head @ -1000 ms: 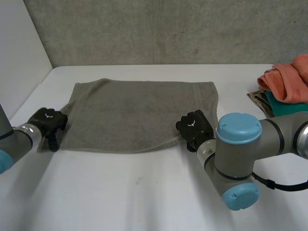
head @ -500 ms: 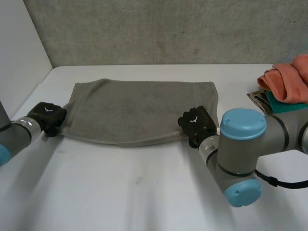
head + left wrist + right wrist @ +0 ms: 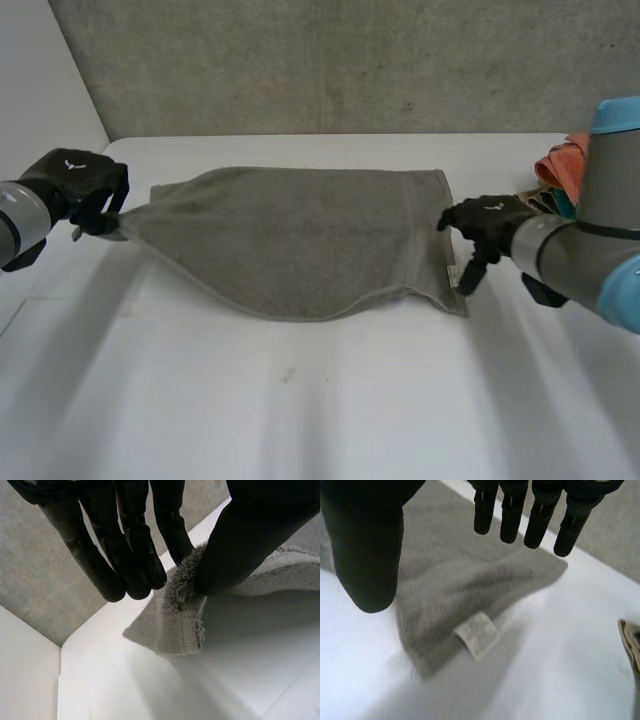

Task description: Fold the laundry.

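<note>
Spread across the white table (image 3: 300, 420): a grey-brown rectangular terry towel (image 3: 300, 235), far edge flat. Pinched between thumb and fingers of the left hand (image 3: 75, 182): the near-left corner, lifted clear of the table. Hovering over the near-right corner, fingers straight and holding nothing: the right hand (image 3: 488, 222). Best to grip that flat corner first, then carry both corners level to the far edge, avoiding a skewed fold. Sewn by that corner: a small white label (image 3: 478, 634), writing unreadable.

We have lifted one corner of the grey towel (image 3: 300, 235) off the table (image 3: 300, 400) with our left hand (image 3: 75, 182); our right hand (image 3: 487, 222) has released its corner, fingers now spread.
</note>
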Tool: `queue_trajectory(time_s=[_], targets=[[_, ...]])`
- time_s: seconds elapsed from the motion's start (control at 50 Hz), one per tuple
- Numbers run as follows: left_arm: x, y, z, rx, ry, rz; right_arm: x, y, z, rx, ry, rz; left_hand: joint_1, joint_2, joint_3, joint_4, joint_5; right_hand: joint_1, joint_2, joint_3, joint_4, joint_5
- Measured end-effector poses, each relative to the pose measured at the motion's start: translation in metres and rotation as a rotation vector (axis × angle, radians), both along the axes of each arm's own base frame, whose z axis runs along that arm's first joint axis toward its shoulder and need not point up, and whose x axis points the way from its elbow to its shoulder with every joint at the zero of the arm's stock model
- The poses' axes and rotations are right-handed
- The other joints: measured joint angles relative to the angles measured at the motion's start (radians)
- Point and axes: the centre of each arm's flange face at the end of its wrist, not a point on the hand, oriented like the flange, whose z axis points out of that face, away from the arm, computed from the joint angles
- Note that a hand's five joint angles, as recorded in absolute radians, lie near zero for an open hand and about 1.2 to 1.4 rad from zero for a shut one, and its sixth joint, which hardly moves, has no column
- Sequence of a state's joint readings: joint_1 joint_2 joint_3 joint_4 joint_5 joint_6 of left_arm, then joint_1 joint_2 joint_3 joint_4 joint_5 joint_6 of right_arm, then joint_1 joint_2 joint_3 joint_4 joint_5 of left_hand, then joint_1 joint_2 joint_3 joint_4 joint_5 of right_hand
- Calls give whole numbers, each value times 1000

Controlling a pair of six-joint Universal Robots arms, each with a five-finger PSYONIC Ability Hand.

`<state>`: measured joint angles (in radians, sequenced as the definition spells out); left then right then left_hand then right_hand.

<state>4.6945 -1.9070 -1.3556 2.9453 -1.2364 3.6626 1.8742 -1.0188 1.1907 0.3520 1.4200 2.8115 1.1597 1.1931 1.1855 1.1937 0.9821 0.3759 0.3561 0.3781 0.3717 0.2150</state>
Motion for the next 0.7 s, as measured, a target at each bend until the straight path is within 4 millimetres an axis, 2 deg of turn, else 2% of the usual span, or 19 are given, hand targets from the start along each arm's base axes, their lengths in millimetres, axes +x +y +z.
queue_trajectory(time_s=[0.08, 0.18, 0.32, 0.42, 0.44, 0.48, 0.52, 0.54, 0.64, 0.7], targets=[[-2, 1, 8, -10, 20, -1, -10, 1, -10, 35, 27, -7, 0, 0, 0, 0, 0, 30, 31, 27, 31, 29], [-4, -2, 19, -35, 42, 3, -12, 9, -37, 77, -48, -66, 0, 0, 0, 0, 0, 42, 51, 34, 48, 42], [-4, -4, 28, -45, 68, 13, 3, 23, -71, 101, -217, -152, 0, 0, 0, 0, 0, 77, 90, 70, 85, 73], [-3, -4, 34, -46, 91, 22, 17, 24, -86, 70, -266, -188, 0, 0, 0, 0, 0, 170, 190, 167, 175, 159], [-3, -4, 34, -46, 93, 23, 18, 24, -86, 66, -268, -191, 0, 0, 0, 0, 0, 199, 216, 194, 200, 188], [-3, -3, 36, -48, 103, 27, 22, 22, -89, 42, -273, -205, 0, 0, 0, 0, 0, 395, 417, 391, 382, 368], [-3, -3, 38, -49, 116, 31, 25, 19, -90, 7, -279, -227, 0, 0, 0, 0, 0, 691, 715, 680, 671, 656], [-3, -3, 39, -50, 120, 34, 26, 17, -90, -11, -283, -241, 0, 0, 0, 0, 0, 760, 783, 748, 754, 736], [-1, -1, 41, -42, 140, 48, 23, 10, -79, -112, -299, -297, 0, 0, 0, 0, 0, 768, 825, 807, 820, 783], [3, 3, 37, -14, 140, 62, 12, 7, -55, -184, -255, -277, 0, 0, 0, 0, 0, 768, 825, 807, 820, 783]])
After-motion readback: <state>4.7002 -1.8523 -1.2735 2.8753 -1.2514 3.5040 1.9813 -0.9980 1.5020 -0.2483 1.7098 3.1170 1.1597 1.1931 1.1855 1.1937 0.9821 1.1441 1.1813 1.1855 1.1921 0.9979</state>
